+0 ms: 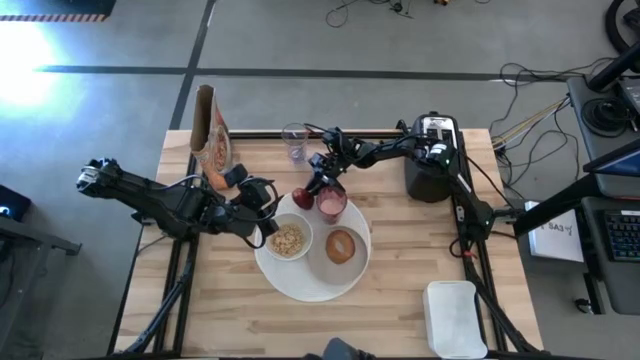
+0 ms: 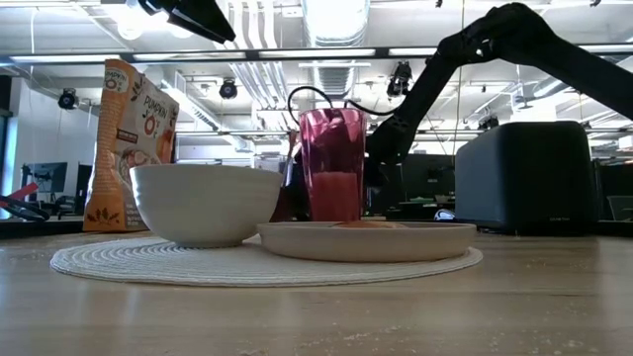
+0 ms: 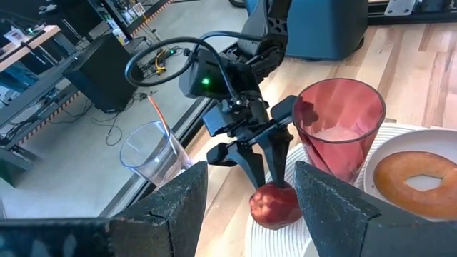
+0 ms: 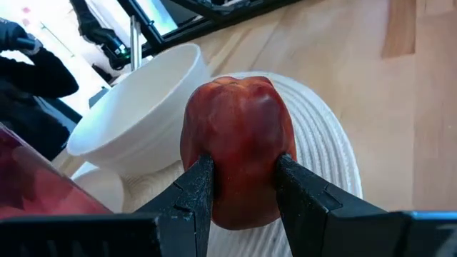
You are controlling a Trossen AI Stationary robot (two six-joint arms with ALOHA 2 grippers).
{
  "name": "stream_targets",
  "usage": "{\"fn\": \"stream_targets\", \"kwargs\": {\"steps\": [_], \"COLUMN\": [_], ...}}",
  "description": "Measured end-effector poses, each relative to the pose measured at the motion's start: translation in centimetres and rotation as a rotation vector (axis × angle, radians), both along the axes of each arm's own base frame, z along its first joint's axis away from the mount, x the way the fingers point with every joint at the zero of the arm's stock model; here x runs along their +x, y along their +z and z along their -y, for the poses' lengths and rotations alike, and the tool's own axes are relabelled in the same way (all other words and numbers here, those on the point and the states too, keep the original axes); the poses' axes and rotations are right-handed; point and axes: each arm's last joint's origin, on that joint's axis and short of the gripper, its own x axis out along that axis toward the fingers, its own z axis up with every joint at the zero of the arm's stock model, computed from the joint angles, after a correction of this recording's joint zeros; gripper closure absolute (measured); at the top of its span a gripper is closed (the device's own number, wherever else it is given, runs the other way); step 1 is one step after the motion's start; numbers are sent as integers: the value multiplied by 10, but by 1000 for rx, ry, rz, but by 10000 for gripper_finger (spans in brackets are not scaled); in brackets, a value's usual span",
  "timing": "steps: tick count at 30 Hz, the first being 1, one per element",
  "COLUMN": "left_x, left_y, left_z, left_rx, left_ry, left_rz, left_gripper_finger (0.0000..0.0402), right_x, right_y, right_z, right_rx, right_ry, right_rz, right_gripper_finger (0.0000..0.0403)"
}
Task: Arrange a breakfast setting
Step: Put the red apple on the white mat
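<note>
Dark-red fruit pinched between the 2 fingers of the right gripper, low over the woven round mat at the plate's far-left edge, just beside the pink tumbler. Seems to be the placing step for the fruit: the other 4 pieces already look set, with the small white bowl on the mat and the round browned bread on the flat white plate, and the tumbler at the plate's rim. Cannot tell whether the fruit touches the mat or hangs just above it.

Next move, by judgement: lower until the fruit rests, spread the fingers, then lift straight up, keeping clear of the tumbler close by; round fruit, so likely to roll if released early or on the mat's raised edge.

Right pincer mostly closed, clamped on both sides of the fruit, fingertips pressed into its flanks. Left gripper parked near the bowl's left side, fingers apart and gripping nothing, pointed toward the fruit. Second, clear tumbler and a cereal bag at the table's far edge, toaster to the right, well apart from the setting.
</note>
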Motion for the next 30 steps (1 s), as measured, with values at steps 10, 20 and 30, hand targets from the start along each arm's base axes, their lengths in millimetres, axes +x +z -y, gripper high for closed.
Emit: {"fn": "stream_targets", "kwargs": {"steps": [10,20,30], "left_x": [0,0,0], "left_y": [0,0,0], "left_z": [0,0,0], "left_rx": [2,2,2], "left_ry": [0,0,0], "left_rz": [-4,-4,-4], "left_gripper_finger": [208,208,208], "right_x": [-2,-2,-2], "right_y": [-3,-2,1], "right_z": [-1,-1,-1], "right_rx": [3,31,57], "right_ry": [8,-3,-4], "right_rz": [-22,-48,-62], "right_gripper_finger": [279,248,241]}}
